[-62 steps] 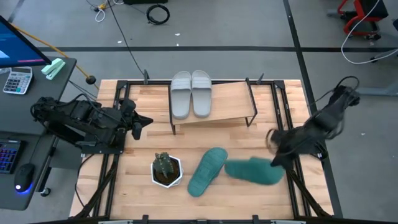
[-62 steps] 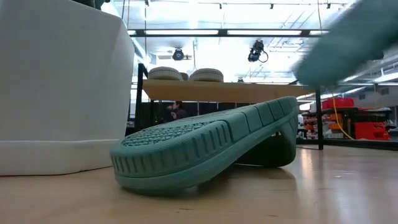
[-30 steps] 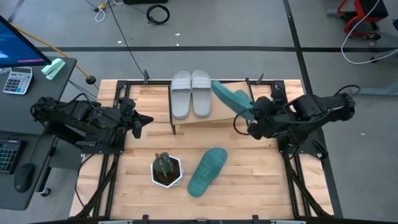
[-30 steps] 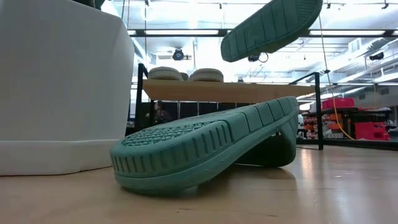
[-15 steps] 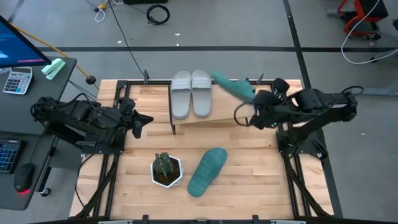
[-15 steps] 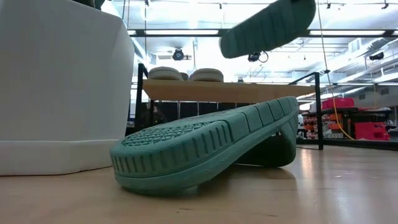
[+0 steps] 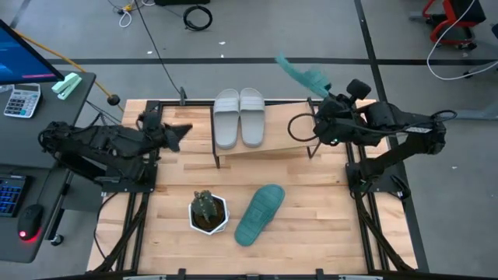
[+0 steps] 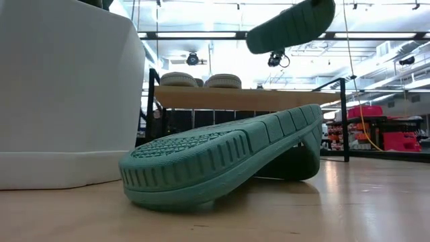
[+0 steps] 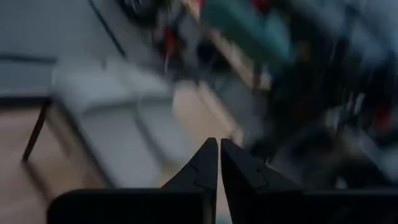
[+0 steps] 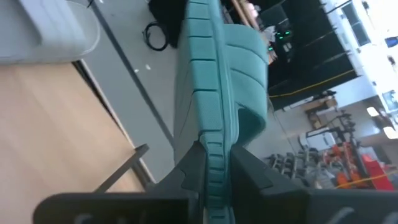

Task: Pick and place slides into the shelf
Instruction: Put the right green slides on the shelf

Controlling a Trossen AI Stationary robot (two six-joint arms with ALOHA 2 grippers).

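Right claw (image 7: 325,89) grips a teal slide (image 7: 303,75) by its edge, up in the air over the shelf's (image 7: 284,124) far right corner; we see the sole rim pinched between the two fingers (image 10: 249,171) in the right wrist view, heel end pointing away from the arm and past the counter's (image 7: 311,210) far edge. From the low view that slide hangs well above the shelf board, sole facing down and tilted. Left claw (image 7: 180,130) sits at the counter's left side, near the shelf's left end, fingers pressed together with nothing in them; we see them meeting at the tips in the left wrist view, aimed toward the grey pair. Grey slides (image 7: 239,115) lie side by side, touching, on the left half of the shelf top, toes toward the far edge. We see the shelf's right half bare. Second teal slide (image 7: 259,212) lies on the counter in front of the shelf, sole up, angled, just right of the plant (image 7: 208,211) in its white pot. In the low view that upturned slide fills the foreground, one end lifted off the wood, with the pot wall to its left and the shelf board and grey pair behind it. Left of the counter sits a desk with a calculator (image 7: 21,99).
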